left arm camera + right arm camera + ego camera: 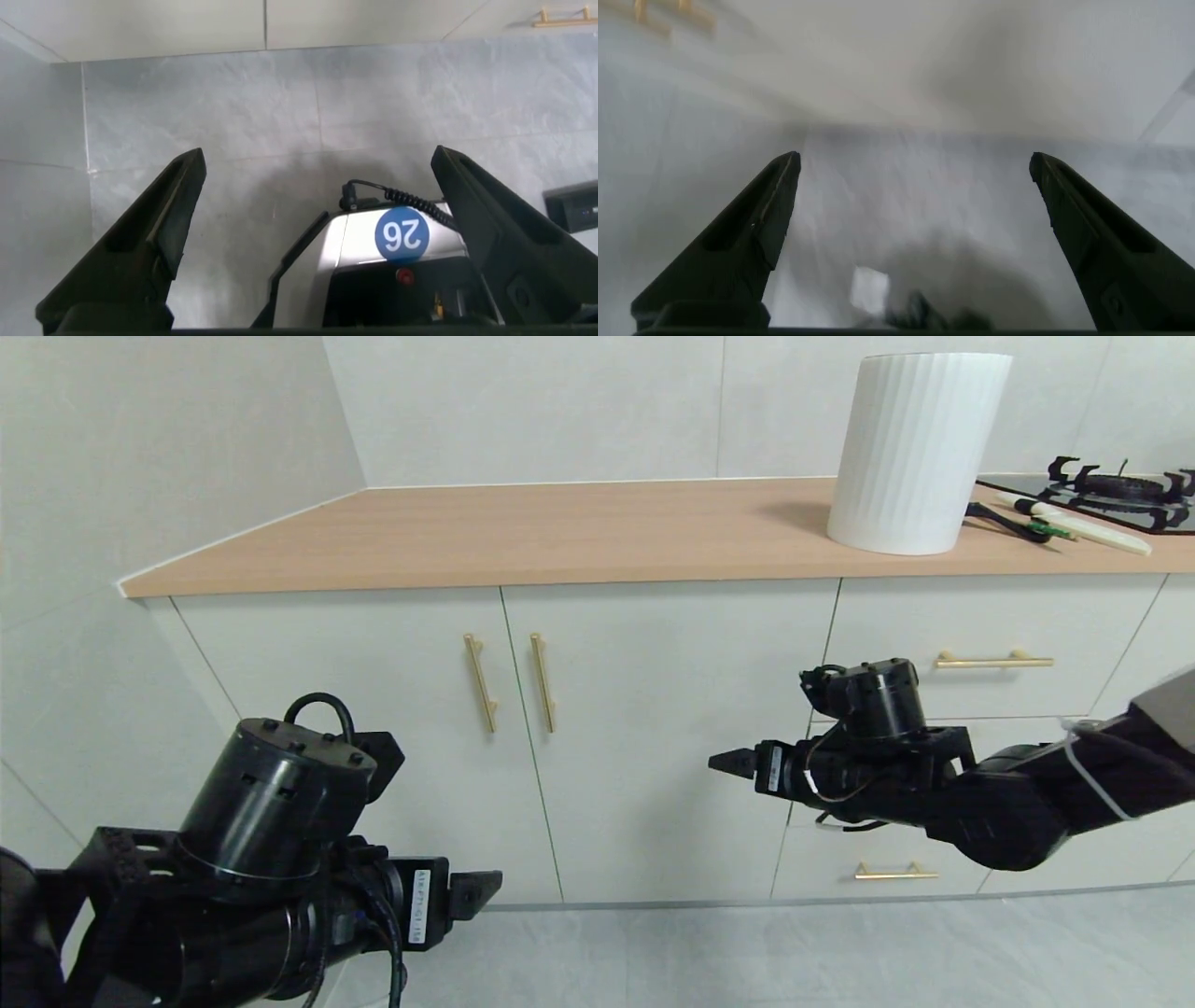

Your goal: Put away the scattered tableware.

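Two pincers sit in front of the cabinet run, both low and well below the surface.

Left pincer: positioned at the near left, pointing right along the cabinet doors. In the left wrist view its fingers stand wide apart with nothing between them. Grey floor tile lies beyond.

Right pincer: positioned at mid-right, in front of the right-hand cabinet door, pointing left. In the right wrist view its fingers are likewise spread wide and grip nothing.

Tableware: the scattered utensils lie at the far right of the surface, between the white ribbed container and the hob.
- One long white-handled piece lies nearest the hob.
- One darker piece with a green section lies beside it, its end close to the container's base. Whether it touches the base cannot be told.
- The exact type of each piece cannot be told.

The container stands upright on the surface, just left of the utensils. Both pincers are well apart from the utensils and the container.

Fittings: two vertical brass handles sit side by side on the doors. Horizontal brass handles are fitted to the drawers.
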